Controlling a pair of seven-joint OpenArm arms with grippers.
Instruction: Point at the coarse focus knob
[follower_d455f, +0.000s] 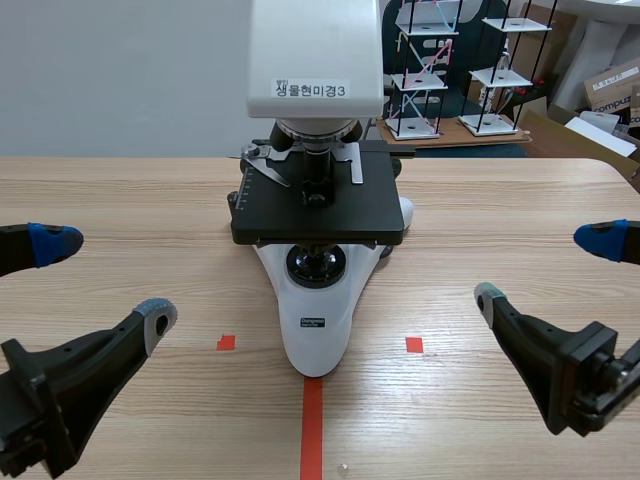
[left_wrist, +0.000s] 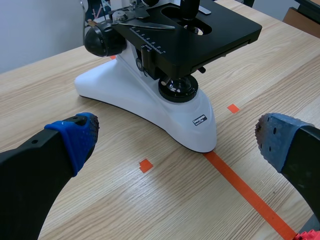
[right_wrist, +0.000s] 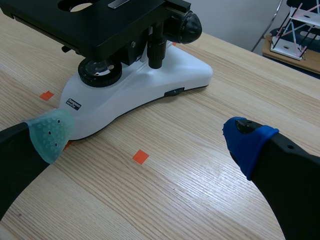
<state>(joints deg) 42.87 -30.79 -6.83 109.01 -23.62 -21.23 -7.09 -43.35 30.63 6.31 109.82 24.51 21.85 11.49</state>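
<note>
Hovering low over the near edge of the table, the left gripper has its fingers spread wide, one blue pad and one grey pad well apart, nothing between them. Over on the other side the right gripper stands just as wide and just as empty, blue pad outward, grey-green pad inward.

Between the two, square in the middle, sits the microscope, its white base pointing at the robot along an orange-red tape line. Both grippers are clear of it, touching nothing. Its black stage carries a fine ruled scale along one side. A white label on the head reads "생물현미경3". There's a small badge on the nose of the base too, print too small to read.

And the coarse focus knob? Big, black and ribbed, low on the microscope's side behind the stage, well ahead of the left gripper. A matching knob shows on the opposite side, ahead of the right gripper.

Far right, beyond the table, a cardboard box shows lettering starting "compu".
</note>
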